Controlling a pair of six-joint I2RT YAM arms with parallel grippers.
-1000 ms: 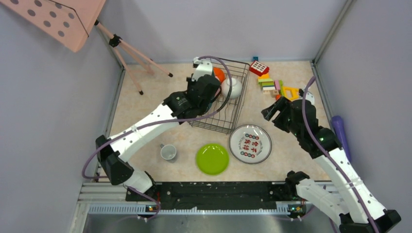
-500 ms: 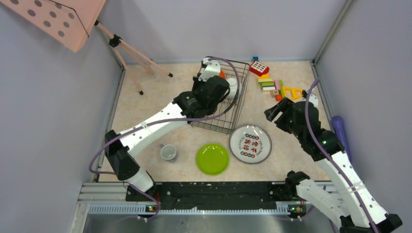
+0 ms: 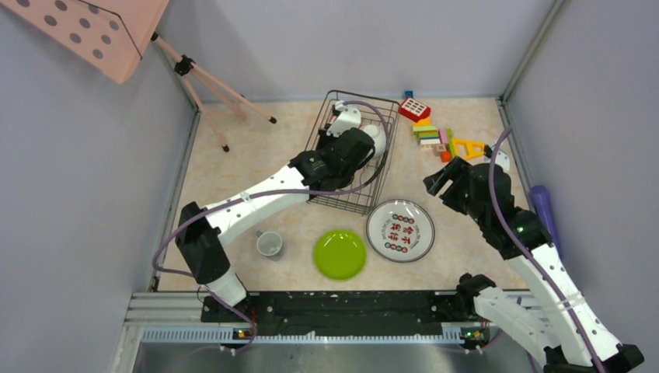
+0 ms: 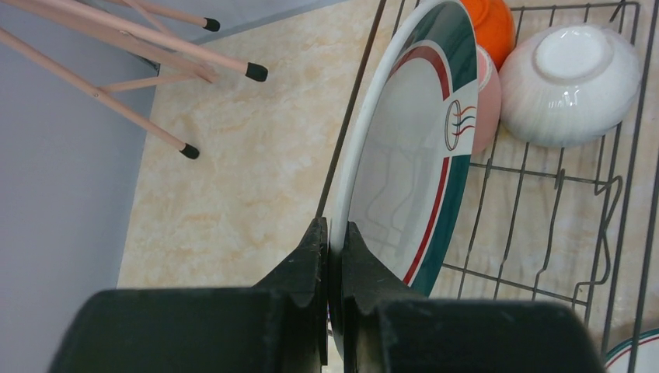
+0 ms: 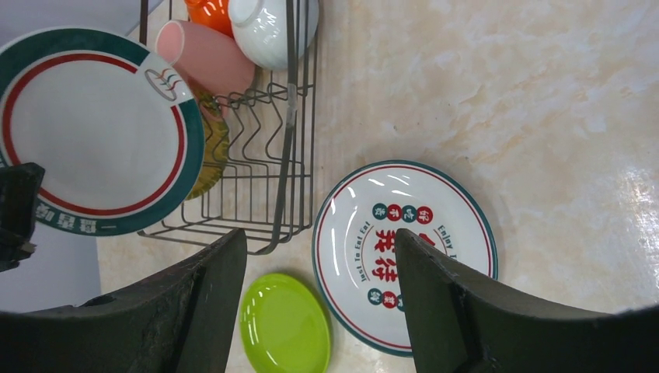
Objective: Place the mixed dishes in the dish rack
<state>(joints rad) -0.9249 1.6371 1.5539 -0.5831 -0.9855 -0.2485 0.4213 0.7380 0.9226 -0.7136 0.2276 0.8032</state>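
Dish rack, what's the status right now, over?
Left gripper shut on green-red rimmed plate, on edge at dish rack. Right gripper open, empty. Lime-green plate, printed plate, cup on table.

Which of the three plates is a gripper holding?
The broad-rimmed white plate, pinched on edge by the left gripper at the rack; the lime-green plate and lettered plate lie flat, untouched.

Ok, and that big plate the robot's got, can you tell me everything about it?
The plate is round, white and shiny, like ceramic. It has a wide dark green rim with a thin red ring just inside, and a small logo on a white gap in the rim. The left gripper pinches its edge and holds it up on its side at the dish rack, next to the pink cup. I cannot tell if it touches the wires.
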